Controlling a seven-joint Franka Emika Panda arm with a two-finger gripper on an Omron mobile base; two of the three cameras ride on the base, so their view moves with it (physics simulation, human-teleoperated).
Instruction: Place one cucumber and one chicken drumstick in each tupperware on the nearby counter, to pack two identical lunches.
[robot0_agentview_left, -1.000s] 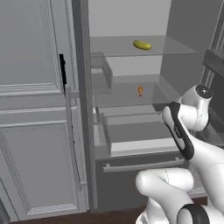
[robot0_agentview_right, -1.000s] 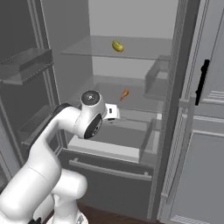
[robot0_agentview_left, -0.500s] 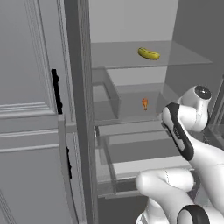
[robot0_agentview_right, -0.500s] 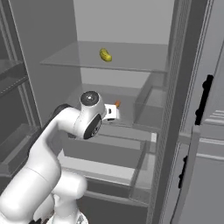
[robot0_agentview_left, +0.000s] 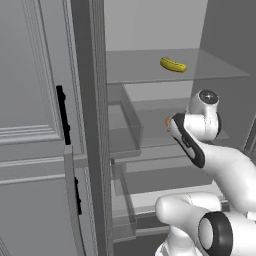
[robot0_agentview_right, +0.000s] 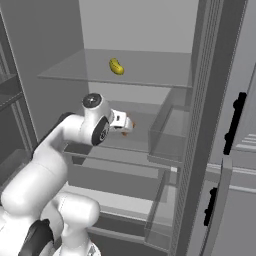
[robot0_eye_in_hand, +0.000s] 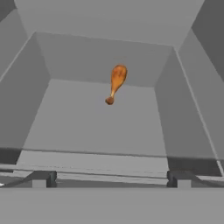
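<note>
Ahead of the gripper (robot0_agentview_right: 131, 125), which stands spread to its widest with nothing between the fingers, a chicken drumstick (robot0_eye_in_hand: 116, 81) lies on the grey middle shelf (robot0_eye_in_hand: 96, 118) of an open fridge, about midway back, thick end away and thin bone end pointing toward the hand. From the right base view the drumstick shows as a small orange spot just past the hand; from the left base view it peeks out as an orange speck beside the forearm. One shelf up, on the glass upper shelf (robot0_agentview_left: 150, 70), a banana (robot0_agentview_left: 173, 64) rests alone, well apart from the arm. A clear door bin (robot0_agentview_right: 172, 135) sits to the arm's right, and a pull-out drawer (robot0_agentview_right: 120, 180) lies below. Step in hand, by my reading: reaching in for the first drumstick, not yet touching it. Next move calls for advancing straight along the shelf, dropping the fingers either side of the meaty part, probably turning the wrist to span its width, then closing and withdrawing toward the counter.
</note>
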